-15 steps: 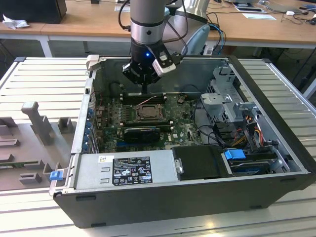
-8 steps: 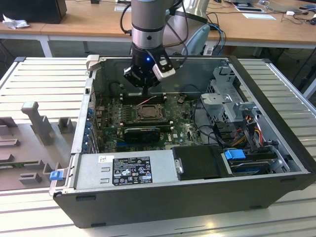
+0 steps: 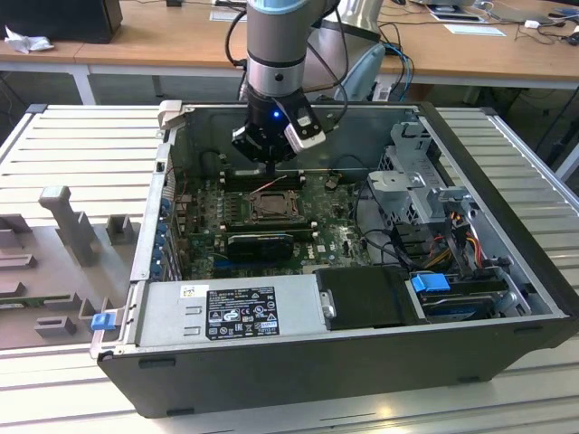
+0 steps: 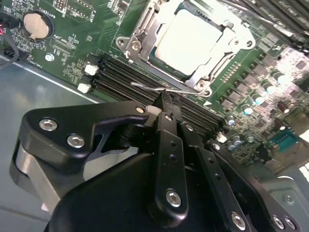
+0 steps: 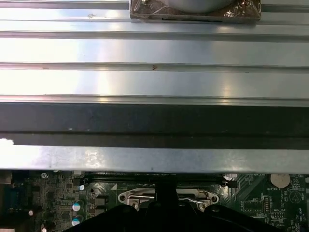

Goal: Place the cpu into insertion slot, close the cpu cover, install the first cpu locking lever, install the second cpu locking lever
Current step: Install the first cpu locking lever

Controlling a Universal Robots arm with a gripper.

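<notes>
second wrist view first: where is the cpu (image 4: 190,41) now?
– it sits flat in the insertion slot (image 4: 131,46), near the middle of the green board (image 4: 72,46). the cpu cover (image 4: 229,43) lies closed over its edges, so only the pale face shows through the window.
– and the gripper (image 4: 166,102)?
– its fingers are drawn together, narrow, with the tips at the thin wire lever (image 4: 147,87) along the slot's edge, just beside the black memory slots (image 4: 118,72). if they pinch the wire or only press on it, i cannot tell.
– how will these parts handle?
– i judge the chip light, stiff and fragile, best touched only at its edges. the lever seems to be springy steel, smooth and slippery, so its bent end looks the good place to hold.
– and the surroundings?
– in the exterior view the open computer case (image 3: 362,371) lies on a ribbed metal table (image 3: 90,145), near its middle. grey fixture blocks (image 3: 68,226) stand at the exterior view's left edge. wooden desks (image 3: 163,36) with cables are behind.
</notes>
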